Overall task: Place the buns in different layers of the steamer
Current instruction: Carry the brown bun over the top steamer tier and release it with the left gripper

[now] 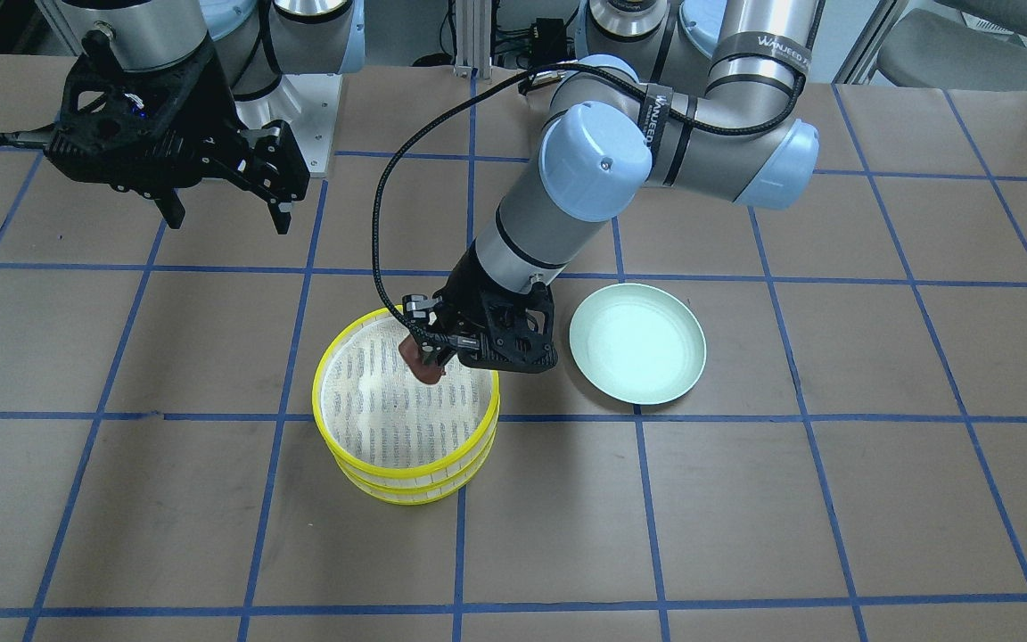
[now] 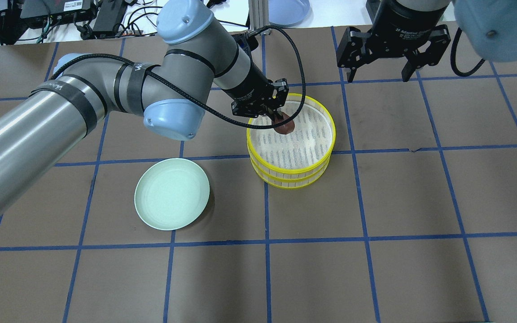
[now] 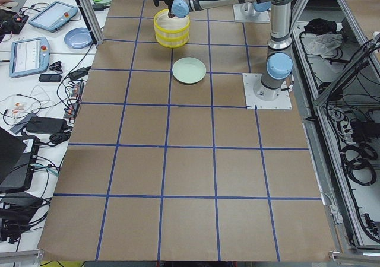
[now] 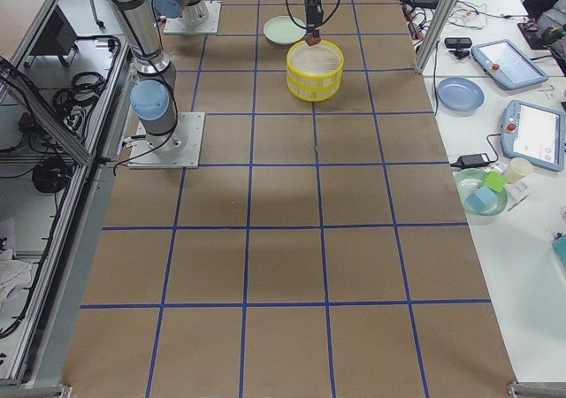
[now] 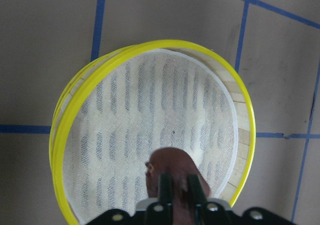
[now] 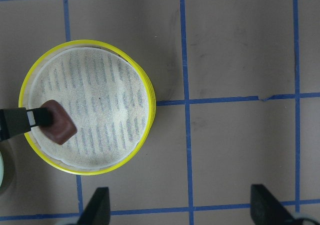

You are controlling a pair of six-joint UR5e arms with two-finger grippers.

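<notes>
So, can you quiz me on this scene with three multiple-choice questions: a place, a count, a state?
1. The right hand is: A open and empty; B shut on a bun; C shut on a tray.
2. Yellow-rimmed trays stacked: A one; B two; C four.
3. The brown bun is: A in the left hand, over the top tray; B in the right hand; C on the floor.
Answers: 1 A, its fingers stand apart with nothing between. 2 B, the top tray sits on a lower tray. 3 A, the left hand pinches it above the mesh.
</notes>
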